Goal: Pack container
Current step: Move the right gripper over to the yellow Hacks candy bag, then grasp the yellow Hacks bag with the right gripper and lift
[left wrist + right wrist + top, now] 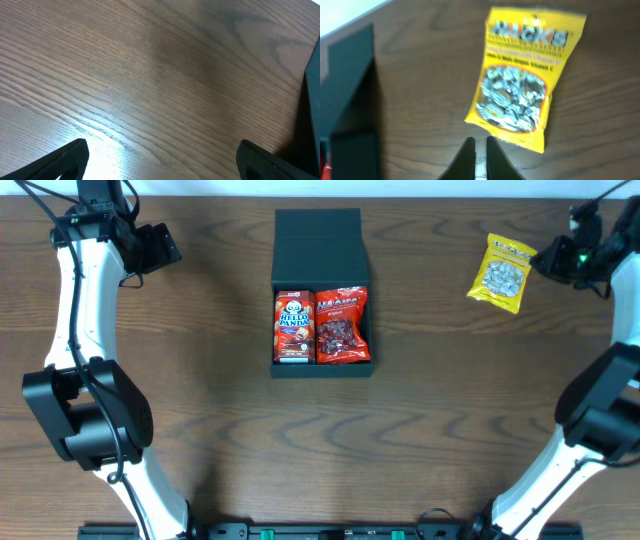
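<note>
The dark teal-grey container (pixel 322 240) sits at the table's centre back with its flap lid open toward the far edge. Inside lie a red Hello Panda box (pixel 292 326) on the left and a red snack packet (pixel 342 326) on the right. A yellow seed packet (pixel 503 273) lies flat at the right; it also shows in the right wrist view (pixel 520 85). My right gripper (pixel 480 142) is shut and empty, just short of that packet's near edge. My left gripper (pixel 160 160) is open and empty over bare wood, left of the container's edge (pixel 314 90).
The container's open lid and wall show at the left of the right wrist view (pixel 350 90). Both arm bases stand along the near edge of the wooden table (pixel 200 420).
</note>
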### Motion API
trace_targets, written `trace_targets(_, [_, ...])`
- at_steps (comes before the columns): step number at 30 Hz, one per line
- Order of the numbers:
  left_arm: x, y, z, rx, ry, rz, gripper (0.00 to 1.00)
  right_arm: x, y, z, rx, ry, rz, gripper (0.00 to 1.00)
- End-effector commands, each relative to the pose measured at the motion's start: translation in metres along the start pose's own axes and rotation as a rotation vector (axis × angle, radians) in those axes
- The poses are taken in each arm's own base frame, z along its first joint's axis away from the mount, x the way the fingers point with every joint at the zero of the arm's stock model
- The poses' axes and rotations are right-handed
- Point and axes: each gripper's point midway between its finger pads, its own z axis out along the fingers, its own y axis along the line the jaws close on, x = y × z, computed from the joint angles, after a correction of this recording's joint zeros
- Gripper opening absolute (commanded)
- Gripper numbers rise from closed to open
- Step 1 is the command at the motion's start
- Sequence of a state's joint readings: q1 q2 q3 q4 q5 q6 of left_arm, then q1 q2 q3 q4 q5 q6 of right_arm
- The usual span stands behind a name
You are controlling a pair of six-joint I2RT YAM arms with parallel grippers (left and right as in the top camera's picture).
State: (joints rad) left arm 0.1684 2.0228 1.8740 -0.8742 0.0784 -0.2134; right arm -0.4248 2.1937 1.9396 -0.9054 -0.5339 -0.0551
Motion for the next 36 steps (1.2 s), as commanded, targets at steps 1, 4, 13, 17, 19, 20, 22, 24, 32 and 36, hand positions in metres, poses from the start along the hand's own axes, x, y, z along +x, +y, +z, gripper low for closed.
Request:
trace_targets(1, [0.002,0.003,0.006,-0.012,0.012,-0.014,0.95,0.019,-0.016,0.025,-0.042,0.064,0.05,0.27])
trace_targets(4, [0.002,0.003,0.006,-0.012,0.012,-0.021,0.95,0.029,-0.032,0.038,-0.04,0.095,0.09,0.82])
trace_targets(13, [0.001,0.003,0.006,-0.011,0.009,-0.021,0.95,0.038,-0.063,0.05,-0.029,0.106,0.151,0.96])
trace_targets(17, [-0.001,0.002,0.006,-0.008,-0.002,-0.02,0.95,0.033,-0.066,0.058,-0.026,0.081,0.19,0.88])
trace_targets(19, [-0.002,0.001,0.006,-0.007,-0.006,-0.02,0.95,0.029,-0.065,0.063,-0.035,0.065,0.201,0.84])
trace_targets(20, [-0.003,0.001,0.006,-0.006,-0.007,-0.021,0.95,0.028,-0.063,0.065,-0.042,0.063,0.202,0.82])
trace_targets(22, [-0.002,0.001,0.006,-0.006,-0.007,-0.02,0.95,0.028,-0.061,0.071,-0.054,0.062,0.206,0.8])
trace_targets(24, [-0.002,0.001,0.006,-0.006,-0.007,-0.021,0.95,0.029,-0.059,0.079,-0.062,0.068,0.207,0.8])
trace_targets(32, [-0.003,0.001,0.006,-0.006,-0.007,-0.02,0.95,0.025,-0.055,0.09,-0.067,0.052,0.217,0.72])
trace_targets(36, [-0.003,0.001,0.006,-0.006,-0.007,-0.02,0.95,0.024,-0.051,0.094,-0.07,0.049,0.219,0.71])
